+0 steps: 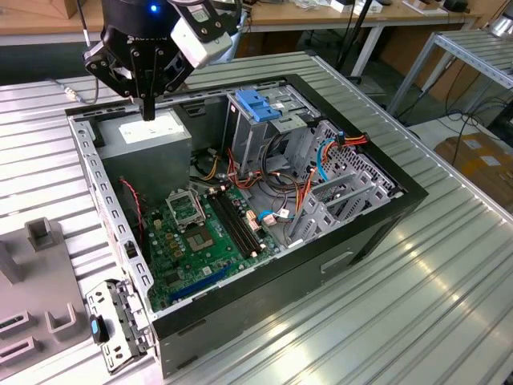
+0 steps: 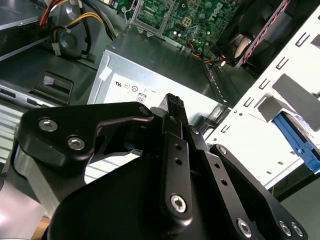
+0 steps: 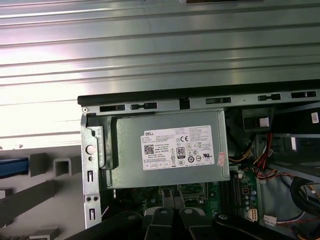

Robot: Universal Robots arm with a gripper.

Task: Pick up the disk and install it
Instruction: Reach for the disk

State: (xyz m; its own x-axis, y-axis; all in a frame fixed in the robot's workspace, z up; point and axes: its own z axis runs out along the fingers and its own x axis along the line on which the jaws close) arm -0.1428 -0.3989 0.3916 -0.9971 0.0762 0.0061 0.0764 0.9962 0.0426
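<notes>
An open computer case lies on a ribbed metal table, and its steel side wall stands between the gripper and the disk. Inside the case are the grey power supply with its white sticker, the green motherboard, and a drive cage capped by a blue plastic part. Orange and red cables run across the middle. Outside the wall, at the exterior view's left, sits a grey slotted fixture. Beside it a metal bracket carries 1 small blue latch. The disk rests at the fixture, outside the case and well apart from the gripper. In the first wrist view the disk shows as a blue strip next to the fixture's posts. The arm comes in from above, with the gripper pointing straight down over the power supply's sticker. Its 2 fingers are closed together to a single tip, with nothing between them.
</notes>
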